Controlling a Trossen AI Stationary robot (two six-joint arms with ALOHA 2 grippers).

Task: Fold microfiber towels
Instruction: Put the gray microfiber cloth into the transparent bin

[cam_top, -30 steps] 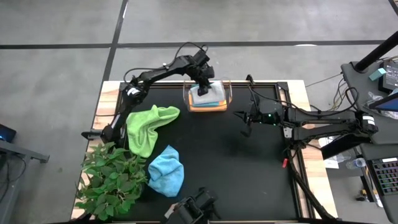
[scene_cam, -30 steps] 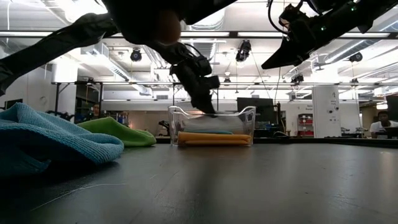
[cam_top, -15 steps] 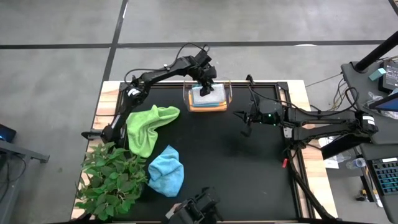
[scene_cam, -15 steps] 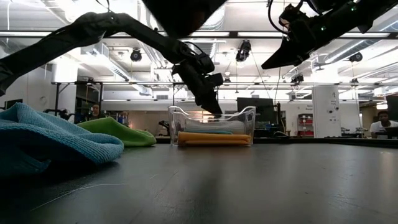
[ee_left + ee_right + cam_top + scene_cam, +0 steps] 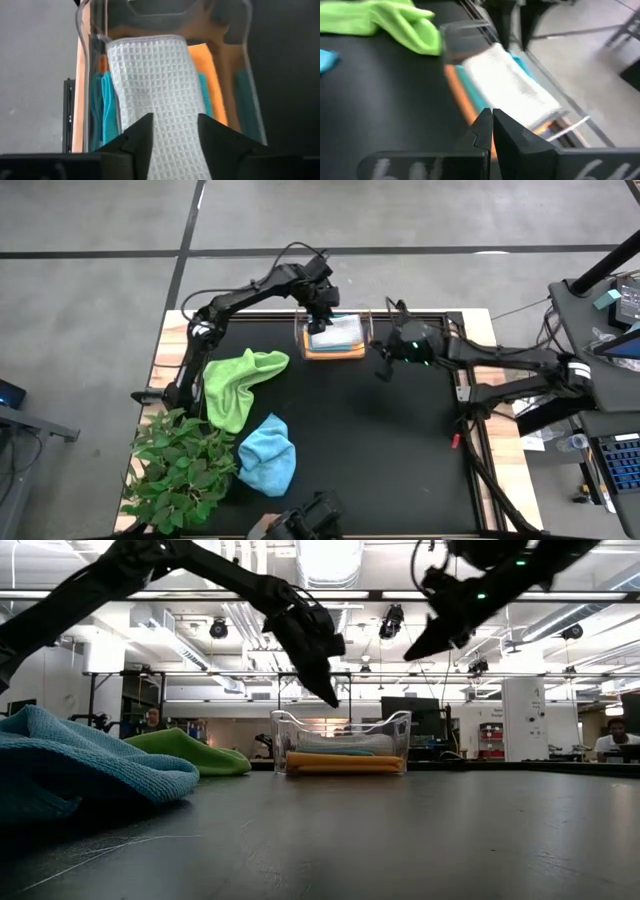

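At lower left your plant (image 5: 178,465) sits beside the loose blue towel (image 5: 268,455), with the green towel (image 5: 238,383) above it, both unfolded. At upper centre the left gripper (image 5: 321,312) hovers, fingers parted and empty, over the bin (image 5: 366,330), where the white towel (image 5: 337,332) tops teal and orange ones. Right of it the right gripper (image 5: 383,370) hangs pinched shut, empty. Swing it carelessly and you may knock the bin.

One camera is looking straight down, one level across the surface (image 5: 400,450); both wrist cameras are closely facing the bin (image 5: 85,75).
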